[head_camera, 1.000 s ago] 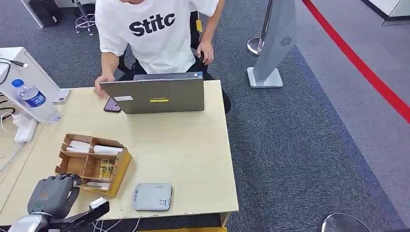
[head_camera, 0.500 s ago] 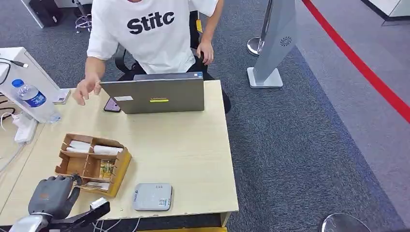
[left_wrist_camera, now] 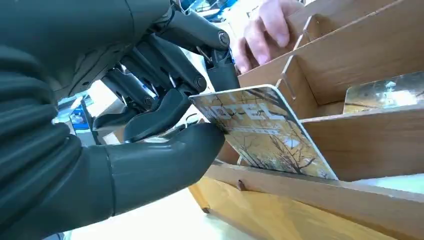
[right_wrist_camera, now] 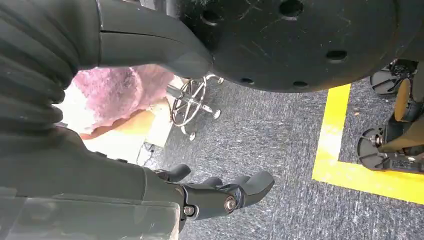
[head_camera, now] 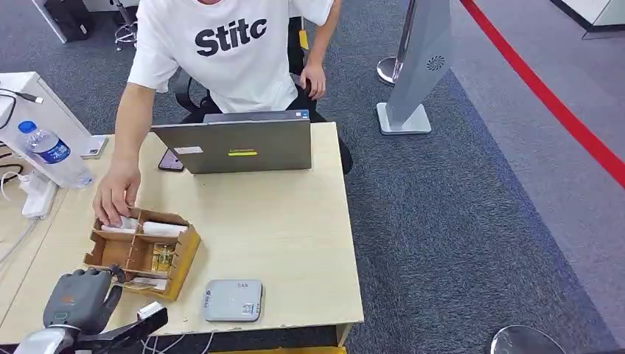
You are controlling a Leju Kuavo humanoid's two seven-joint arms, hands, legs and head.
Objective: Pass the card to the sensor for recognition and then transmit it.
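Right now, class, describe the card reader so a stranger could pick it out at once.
Start at the pale wooden table. Along its near edge, right of the brown cardboard organiser, lies the card reader. It is the flat grey rounded square, unlike the upright laptop at the far edge.

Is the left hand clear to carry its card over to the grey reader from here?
Probably yes. The left hand already pinches the card, partly in the wooden box. The reader sits just beside the box, bare table between. The person's hand is at the box's far end.
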